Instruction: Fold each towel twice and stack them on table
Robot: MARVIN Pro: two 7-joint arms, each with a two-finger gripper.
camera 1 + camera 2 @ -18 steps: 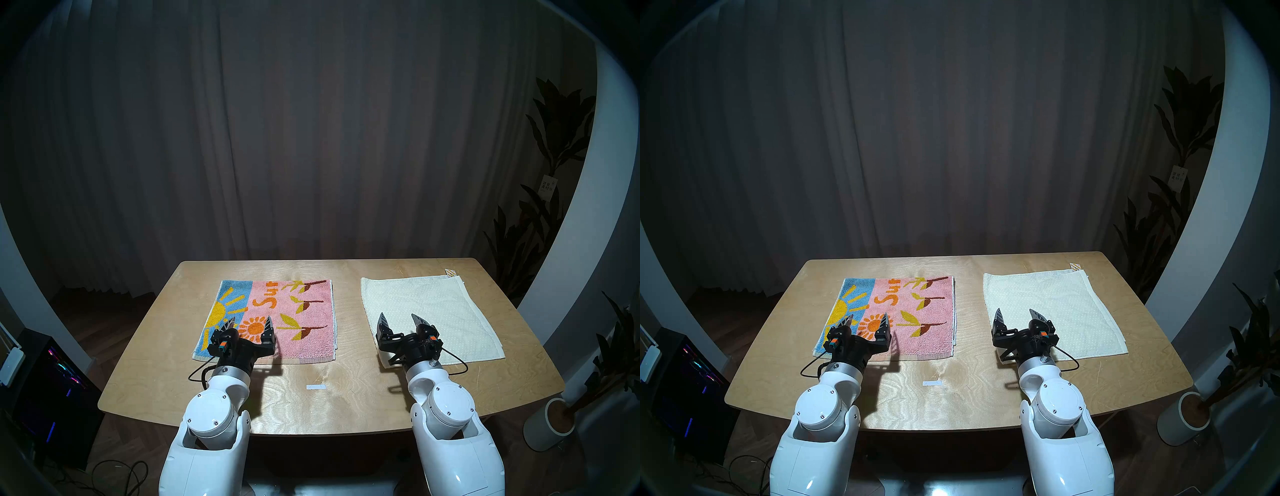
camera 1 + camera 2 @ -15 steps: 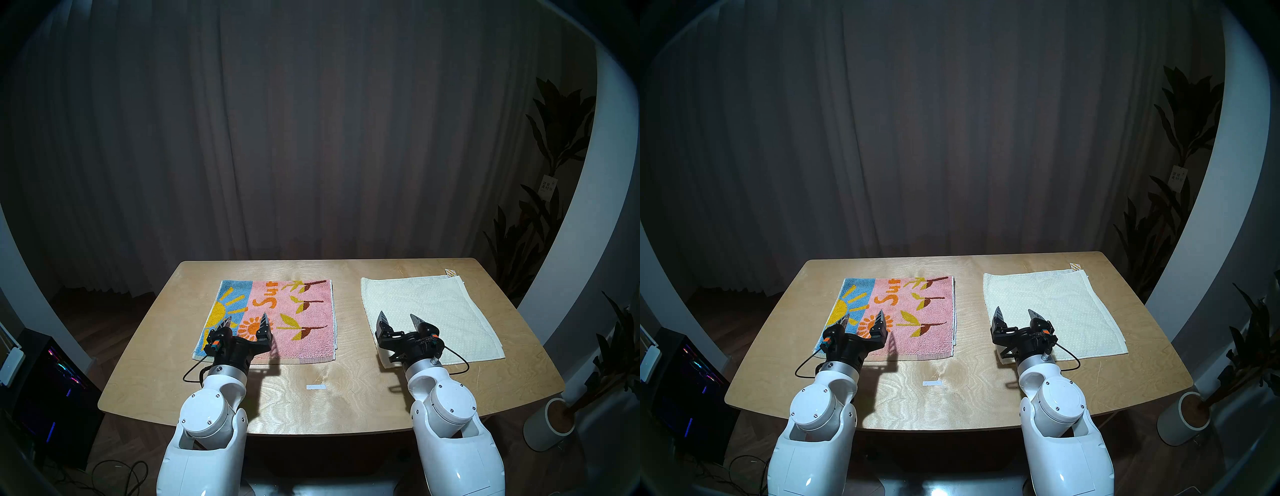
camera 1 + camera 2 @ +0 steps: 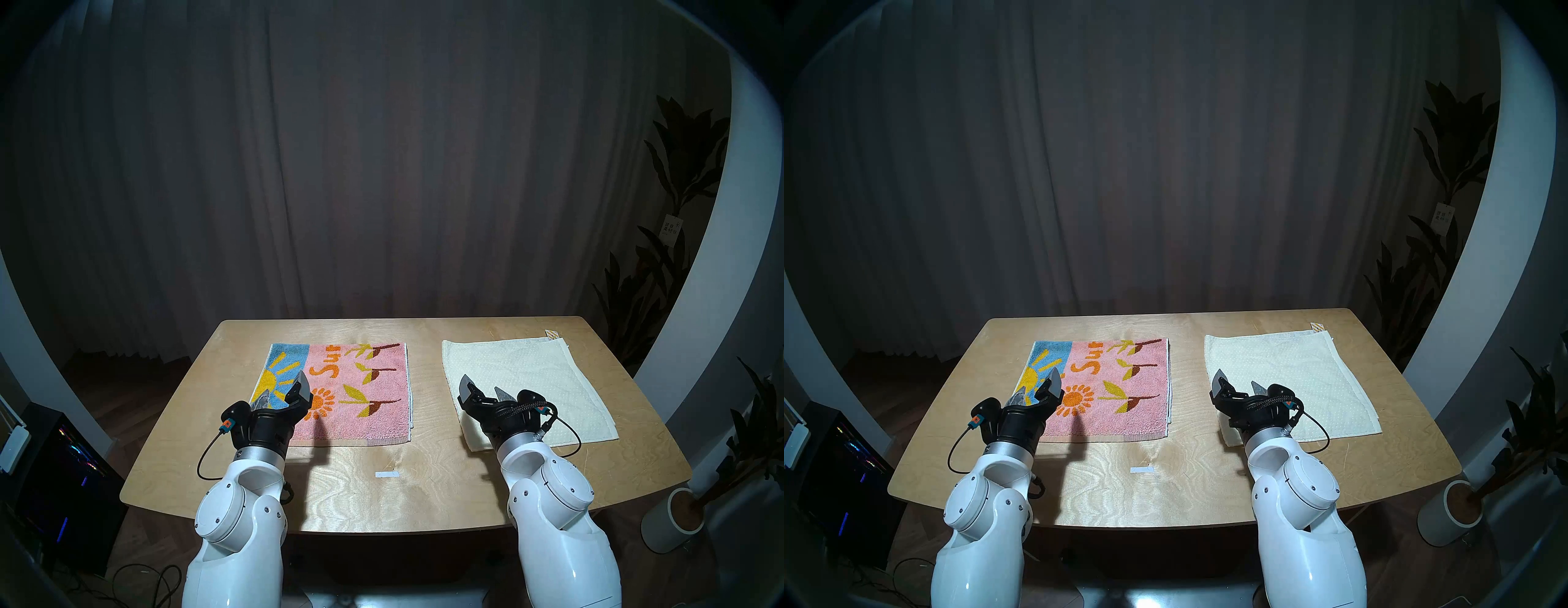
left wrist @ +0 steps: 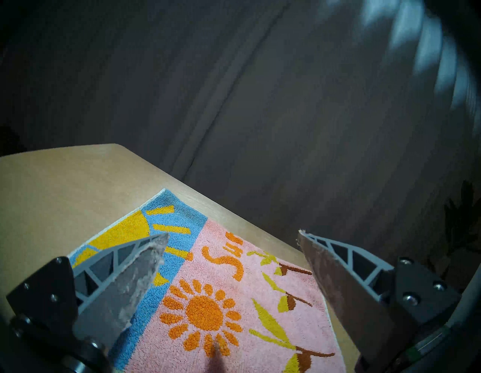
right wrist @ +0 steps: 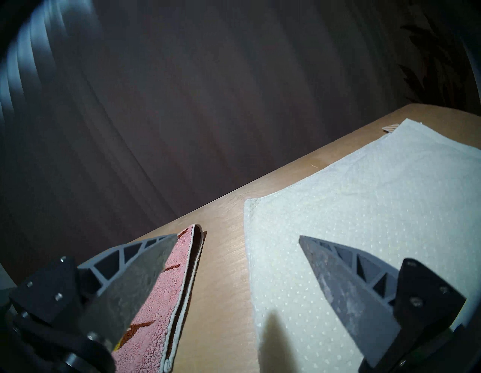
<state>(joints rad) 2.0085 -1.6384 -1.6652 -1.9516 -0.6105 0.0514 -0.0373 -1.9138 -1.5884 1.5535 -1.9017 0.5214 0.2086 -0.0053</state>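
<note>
Both head views look down from behind the arms at the whole tabletop [image 3: 382,501] — nearly identical. Each wrist view sits low, tilted, facing the far curtain [image 3: 382,170] — sharing the patterned towel's [image 4: 234,299] edge.

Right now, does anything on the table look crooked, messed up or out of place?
Little stands out. The cream towel lies slightly askew, its near edge slanting against the table edge, and looks faintly rumpled. The patterned towel lies flat and squarer. Both the left gripper and right gripper hover open, holding nothing.
</note>
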